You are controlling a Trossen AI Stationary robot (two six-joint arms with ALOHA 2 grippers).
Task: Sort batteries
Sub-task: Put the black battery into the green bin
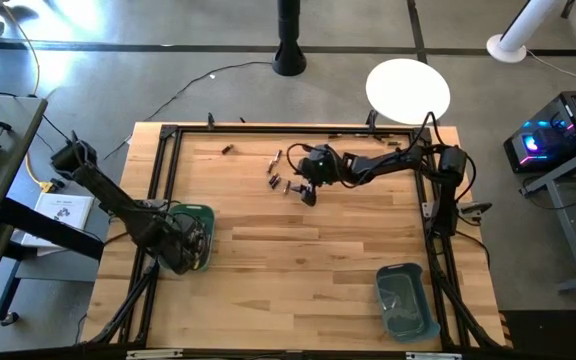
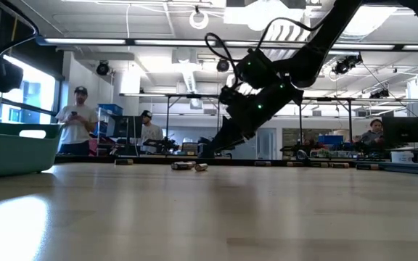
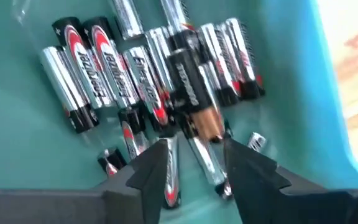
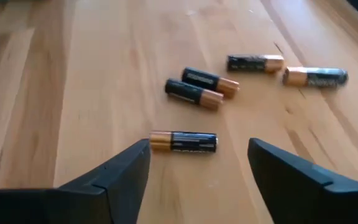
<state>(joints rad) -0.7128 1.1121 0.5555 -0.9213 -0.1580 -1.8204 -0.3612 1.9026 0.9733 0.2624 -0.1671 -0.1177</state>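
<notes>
Left gripper (image 3: 194,163) hangs over the teal bin (image 1: 204,215), jaws parted above a copper-topped battery (image 3: 194,93) — likely a drop; right gripper (image 4: 197,163), jaws wide, lines up a loose battery (image 4: 183,142) on the counter (image 1: 298,260).

We see about ten black-and-copper batteries (image 4: 184,142) lying flat on the wooden bench (image 4: 73,93); silvery ones (image 3: 104,68) are piled in a teal bin (image 3: 17,149), one black-and-copper battery (image 3: 194,99) on top.

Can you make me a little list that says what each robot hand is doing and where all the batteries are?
left gripper: open, over the left bin
left bin contents: a pile of silver batteries with one black-and-copper battery on top
right gripper: open, low over the table
nearest loose battery: lying flat between the right gripper's fingers
other loose batteries: four black-and-copper ones farther along the wood, one off to the left, and several along the back rail at right
right bin: near the table's front right corner
</notes>
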